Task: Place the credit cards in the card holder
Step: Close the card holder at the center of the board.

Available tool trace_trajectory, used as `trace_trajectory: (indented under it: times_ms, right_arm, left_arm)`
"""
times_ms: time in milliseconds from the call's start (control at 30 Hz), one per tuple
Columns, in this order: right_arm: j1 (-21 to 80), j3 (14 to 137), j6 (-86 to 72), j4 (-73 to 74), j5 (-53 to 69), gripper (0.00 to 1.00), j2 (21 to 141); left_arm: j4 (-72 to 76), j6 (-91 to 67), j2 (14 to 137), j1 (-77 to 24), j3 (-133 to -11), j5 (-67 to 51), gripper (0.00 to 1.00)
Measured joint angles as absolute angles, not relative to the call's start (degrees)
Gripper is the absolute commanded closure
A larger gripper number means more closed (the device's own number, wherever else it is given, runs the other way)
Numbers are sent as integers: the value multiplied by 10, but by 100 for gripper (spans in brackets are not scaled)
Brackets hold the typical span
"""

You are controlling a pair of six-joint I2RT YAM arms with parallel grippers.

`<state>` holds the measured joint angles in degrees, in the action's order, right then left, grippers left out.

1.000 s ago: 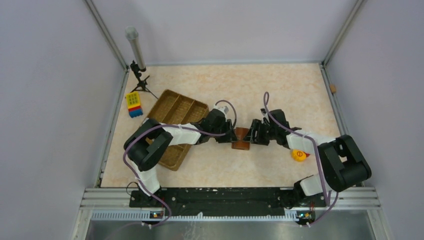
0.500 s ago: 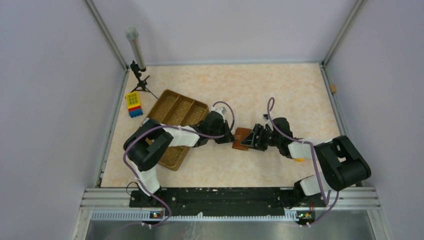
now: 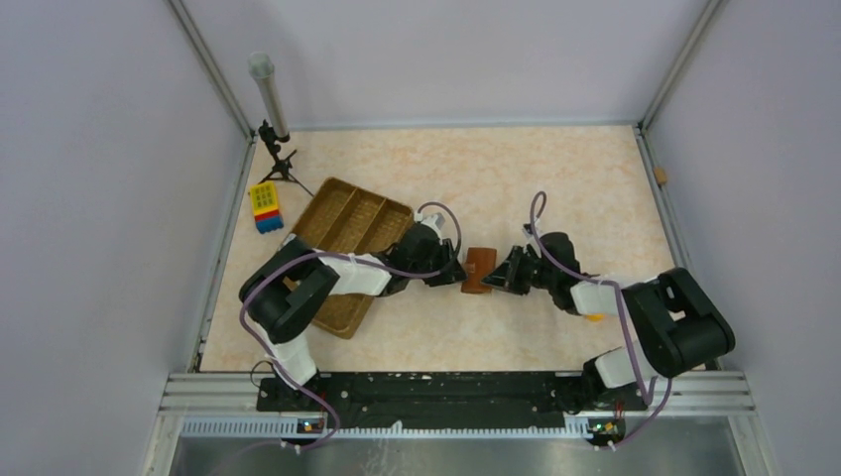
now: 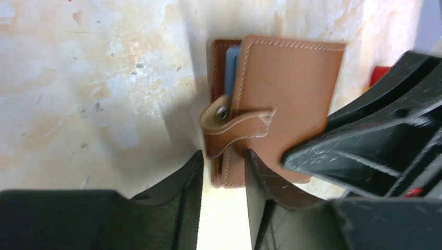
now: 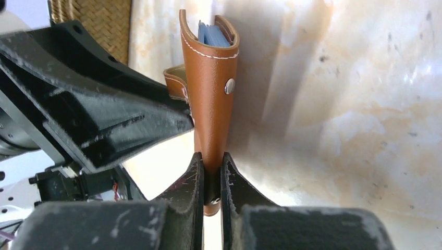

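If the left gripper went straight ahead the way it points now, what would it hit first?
The left gripper would first meet the strap of the card holder, right at its fingertips; it may already touch it. The right gripper pinches the holder just beyond.

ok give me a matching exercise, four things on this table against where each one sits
Things:
1 cards
2 card holder
3 tray
4 toy block

Places:
a) beside the small tripod at the far left
b) clamped in the right end effector
c) partly under the left arm
d) slotted inside the holder, blue edges showing

Pairs: 1-d, 2-b, 3-c, 4-a
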<state>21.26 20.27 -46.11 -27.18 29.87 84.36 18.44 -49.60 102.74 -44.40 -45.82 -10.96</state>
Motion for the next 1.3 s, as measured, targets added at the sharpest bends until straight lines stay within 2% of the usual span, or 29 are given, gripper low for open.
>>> trace_trajectory:
  times_ms: [67,133,333,467,800,1067,1167,1300]
  right_arm:
    - [214,218,-445,-244,285,100,824]
    - [214,238,-422,-207,259,100,799]
    - [236,299,-337,-61,147,100,692]
    - [305,336,-301,8,43,100,651]
    - [500,388,-282,88,-207,100,642]
    - [577,437,-274,97,-306,100,701]
    - [594,442,-270,100,-329,100,716]
    - [623,462,-265,112,-365,100,739]
  left_arm:
    - [161,-487,1011,-444,-462,-106,42]
    - [109,-472,985,-446,-470,-90,36]
    - [-65,-441,862,-448,-530,4,27]
    - [-69,-441,805,-447,-564,26,19]
    - [18,-496,781,-447,-562,11,17]
    - [60,-540,806,-447,-525,-23,12]
    - [72,-546,813,-446,-522,-27,15]
    - [87,-556,822,-446,-515,-23,25]
